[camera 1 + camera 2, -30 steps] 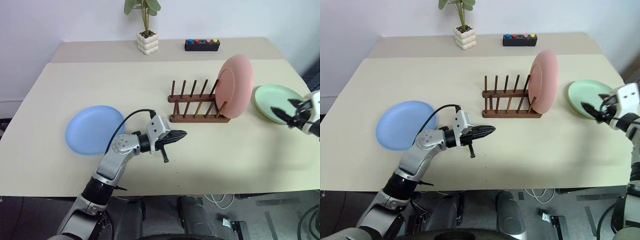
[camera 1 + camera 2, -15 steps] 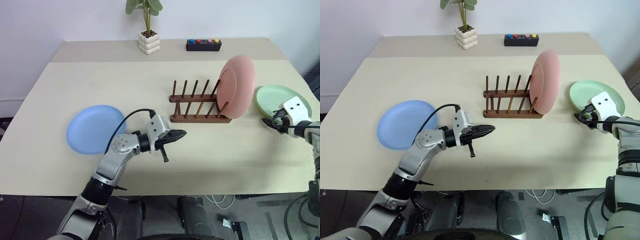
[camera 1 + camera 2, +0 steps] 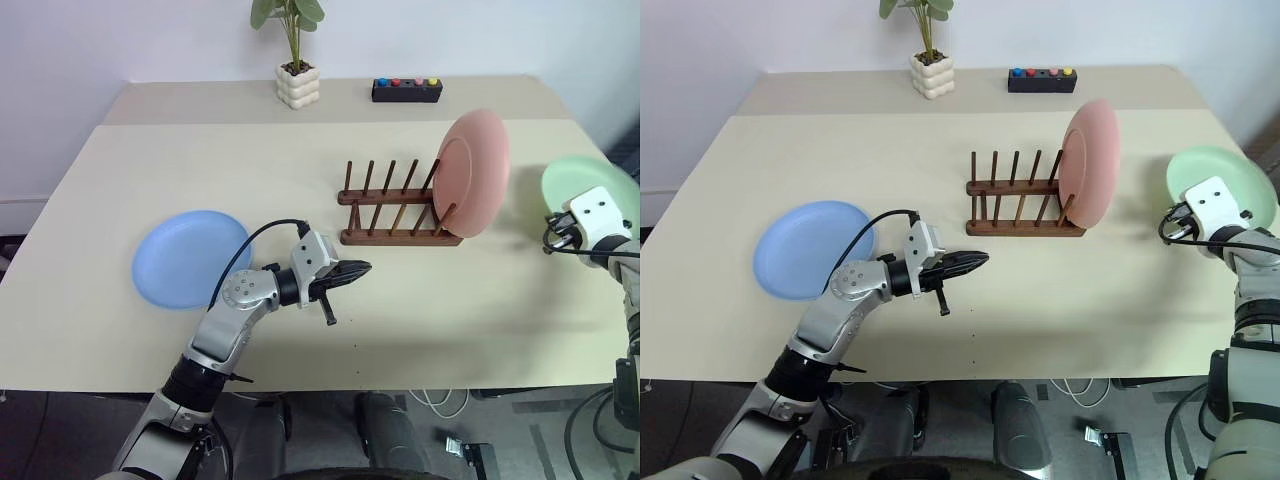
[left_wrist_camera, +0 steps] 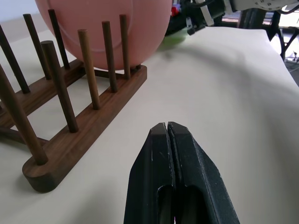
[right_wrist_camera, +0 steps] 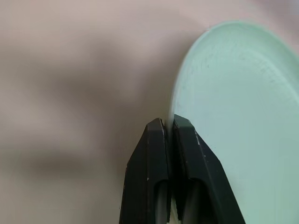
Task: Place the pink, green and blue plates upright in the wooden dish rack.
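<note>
One plate of three is racked: the pink plate (image 3: 473,172) stands upright between the pegs at the right end of the rack (image 3: 398,206). The green plate (image 3: 1223,182) is in hand, tilted up off the table at the far right, with the right gripper (image 5: 168,128) pinched on its rim. The blue plate (image 3: 190,258) lies flat on the table (image 3: 200,160), well left of the rack (untouched, it seems). The left gripper (image 4: 167,133) hovers between blue plate and rack, fingers pressed together on nothing. Two plates are left to rack.
</note>
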Motion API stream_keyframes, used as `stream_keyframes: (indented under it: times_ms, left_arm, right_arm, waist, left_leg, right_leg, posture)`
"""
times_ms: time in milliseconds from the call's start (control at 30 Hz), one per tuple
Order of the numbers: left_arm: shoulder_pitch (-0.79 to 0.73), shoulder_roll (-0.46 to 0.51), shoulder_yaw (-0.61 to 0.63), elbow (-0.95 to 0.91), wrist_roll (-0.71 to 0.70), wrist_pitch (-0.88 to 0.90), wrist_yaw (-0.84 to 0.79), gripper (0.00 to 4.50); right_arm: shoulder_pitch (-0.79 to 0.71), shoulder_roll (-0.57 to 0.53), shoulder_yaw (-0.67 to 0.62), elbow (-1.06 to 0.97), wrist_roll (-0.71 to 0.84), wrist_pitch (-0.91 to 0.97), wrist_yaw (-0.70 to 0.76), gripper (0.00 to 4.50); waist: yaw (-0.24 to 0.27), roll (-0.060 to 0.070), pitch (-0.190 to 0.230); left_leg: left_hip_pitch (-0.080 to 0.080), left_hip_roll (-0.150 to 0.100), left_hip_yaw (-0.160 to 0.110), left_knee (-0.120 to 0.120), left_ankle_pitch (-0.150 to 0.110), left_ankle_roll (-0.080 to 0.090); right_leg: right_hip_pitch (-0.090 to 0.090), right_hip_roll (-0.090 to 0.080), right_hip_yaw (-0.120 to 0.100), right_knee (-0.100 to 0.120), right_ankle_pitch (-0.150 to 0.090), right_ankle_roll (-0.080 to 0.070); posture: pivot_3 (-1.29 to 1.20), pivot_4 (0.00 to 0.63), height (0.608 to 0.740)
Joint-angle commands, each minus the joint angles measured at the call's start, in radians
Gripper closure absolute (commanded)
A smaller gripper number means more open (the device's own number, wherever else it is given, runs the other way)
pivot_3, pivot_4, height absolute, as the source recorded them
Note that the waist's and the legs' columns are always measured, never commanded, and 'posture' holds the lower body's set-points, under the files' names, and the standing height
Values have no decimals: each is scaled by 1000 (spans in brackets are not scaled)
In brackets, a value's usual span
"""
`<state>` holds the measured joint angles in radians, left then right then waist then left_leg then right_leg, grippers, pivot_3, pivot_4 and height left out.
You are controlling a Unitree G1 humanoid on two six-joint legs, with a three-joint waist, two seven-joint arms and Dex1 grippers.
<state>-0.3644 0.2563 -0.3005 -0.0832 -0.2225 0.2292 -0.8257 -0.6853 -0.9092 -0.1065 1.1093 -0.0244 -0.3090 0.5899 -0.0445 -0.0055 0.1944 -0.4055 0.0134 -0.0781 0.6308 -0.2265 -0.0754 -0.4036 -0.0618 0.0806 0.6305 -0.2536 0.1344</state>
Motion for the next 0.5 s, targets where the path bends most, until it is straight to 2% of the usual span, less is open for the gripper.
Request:
stream_keyframes:
  times_ms: [33,200,333,400,433,500]
  left_arm:
    - [-14,-4,0,-21,-4,-16,-5,4500]
    - [-22,-9,5,-9,0,-30,-5,4500]
    - [-25,-12,16,-6,-6,-33,2,4500]
    - [-25,-13,19,-6,-8,-35,4,4500]
    - [-23,-14,22,-9,-12,-33,6,4500]
    - [-19,-16,38,-20,-25,-27,14,4500]
  right_arm:
    - [-43,-45,-60,-152,7,-139,-113,4477]
    - [-81,-29,-97,-446,83,-154,-64,4477]
    - [-139,23,-71,-726,190,-76,25,4477]
    - [-147,41,-62,-805,226,-29,58,4477]
    - [-153,59,-61,-858,272,17,79,4477]
    - [-149,121,-35,-1061,522,239,151,4477]
  waist:
    - [-2,1,0]
    - [-3,3,1]
    - [0,3,1]
    - [1,3,1]
    - [5,2,1]
    - [5,2,1]
  left_leg:
    - [0,0,0,0,0,0]
    - [0,0,0,0,0,0]
    - [0,0,0,0,0,0]
    - [0,0,-1,0,0,0]
    - [0,0,-1,0,0,0]
    - [-1,0,-1,1,0,0]
  right_leg:
    - [0,0,0,0,0,0]
    - [-1,0,0,1,0,0]
    - [-1,0,0,1,0,0]
    - [0,0,0,1,0,0]
    - [0,0,0,1,0,0]
    - [0,0,-1,1,0,0]
  posture:
    - [0,150,730]
    - [0,150,730]
    - [0,150,730]
    - [0,150,730]
    - [0,150,730]
    - [0,150,730]
